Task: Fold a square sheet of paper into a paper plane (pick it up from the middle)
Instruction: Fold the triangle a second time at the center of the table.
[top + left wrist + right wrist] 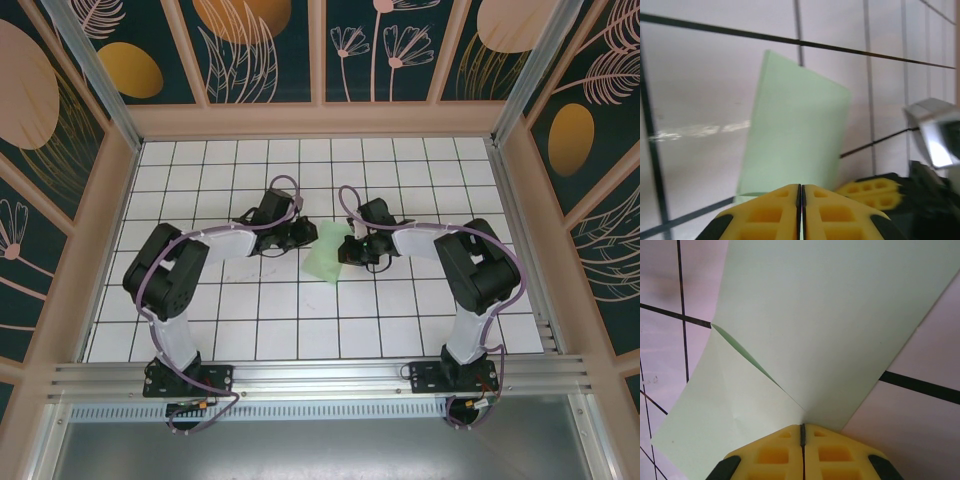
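Observation:
The pale green square sheet of paper (325, 262) is partly folded near the middle of the grid table, between the two grippers. My left gripper (308, 238) is at its left edge. In the left wrist view the jaws (801, 186) are nearly closed just short of the sheet's (795, 130) near edge, and the sheet rises away, lifted off the table. My right gripper (345, 250) is at the sheet's right side. In the right wrist view its jaws (802, 426) are shut on the sheet (830, 325), where a diagonal fold with two overlapping flaps runs into the tips.
The white grid table (260, 320) is walled by wooden panels on three sides. The right gripper's yellow fingers (870, 192) sit close to the right of my left jaws. An aluminium rail (320, 378) carries both arm bases at the near edge.

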